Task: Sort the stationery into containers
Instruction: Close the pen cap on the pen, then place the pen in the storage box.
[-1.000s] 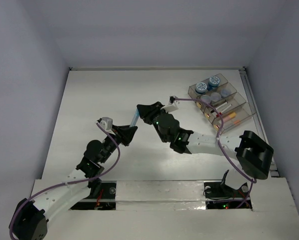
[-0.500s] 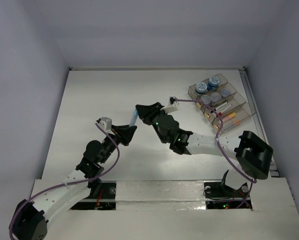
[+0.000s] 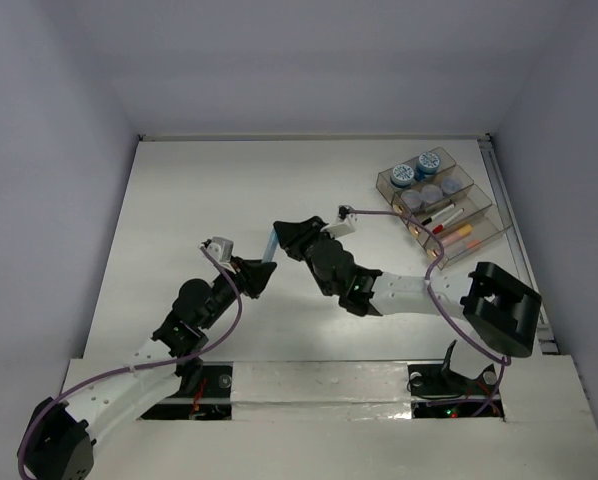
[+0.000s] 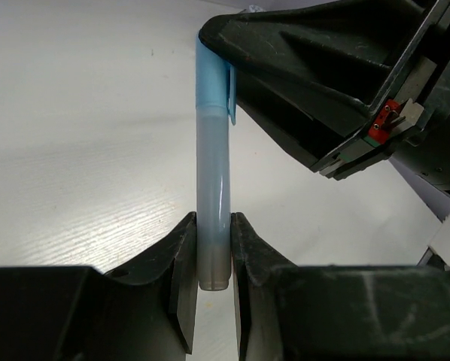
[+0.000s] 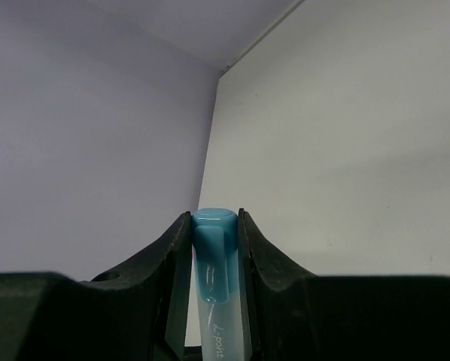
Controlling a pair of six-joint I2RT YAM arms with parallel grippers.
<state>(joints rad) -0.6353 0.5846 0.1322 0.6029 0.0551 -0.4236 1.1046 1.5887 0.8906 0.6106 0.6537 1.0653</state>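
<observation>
Both pincers (image 4: 214, 226) (image 5: 214, 222) tight on pen (image 4: 212, 150)

Blue-capped pen (image 5: 214, 252) with barrel cut off at the right wrist view's lower edge, organiser tray (image 3: 492, 222) with contents too small to identify

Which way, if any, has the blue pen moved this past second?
Yes, slightly: the blue pen, gripped by left tool and right tool, shifted toward the arms' bases, away from the organiser tray.

You have one blue pen (image 3: 270, 246) held between your left gripper (image 3: 265, 268) and right gripper (image 3: 279, 233), near the middle of the bench (image 3: 199, 190). The clear tray (image 3: 487, 238) sits at two o'clock, with two blue-lid jars (image 3: 403, 174) inside.
</observation>
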